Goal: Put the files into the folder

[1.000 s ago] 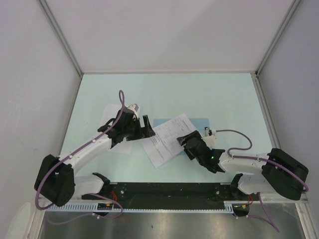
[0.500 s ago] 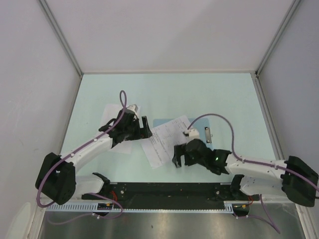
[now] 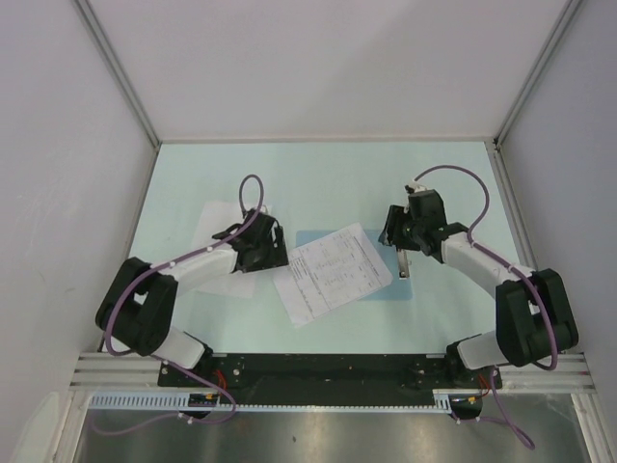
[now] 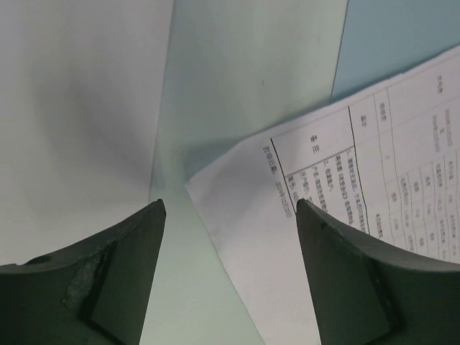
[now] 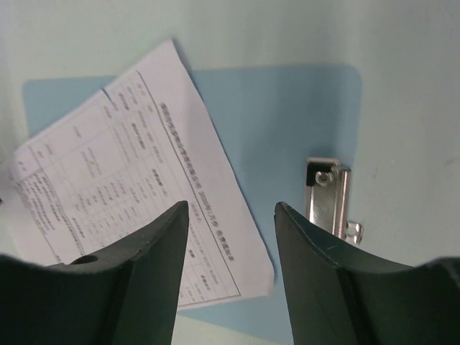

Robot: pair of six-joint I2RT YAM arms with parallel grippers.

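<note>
One printed file sheet point(image 3: 333, 272) lies tilted across the pale-blue folder point(image 3: 386, 286), its left part hanging over onto the table. A second, blank-looking sheet point(image 3: 214, 225) lies to the left, partly under the left arm. My left gripper point(image 3: 267, 249) hovers open over the gap between the two sheets, with nothing between its fingers. In the left wrist view, the gripper point(image 4: 230, 205) frames the printed sheet's corner point(image 4: 345, 172), with the blank sheet point(image 4: 72, 108) on the left. My right gripper point(image 5: 231, 205) is open and empty above the folder point(image 5: 287, 122), beside the printed sheet point(image 5: 122, 172).
A metal clip point(image 3: 402, 262) sits at the folder's right edge, just below the right gripper; it also shows in the right wrist view point(image 5: 328, 192). White enclosure walls point(image 3: 318, 68) bound the mint tabletop point(image 3: 318, 178) at the back and sides.
The right arm has swung from the printed sheet's near edge to the folder's far right, above the clip. The left arm has folded back, its gripper staying between the sheets.
</note>
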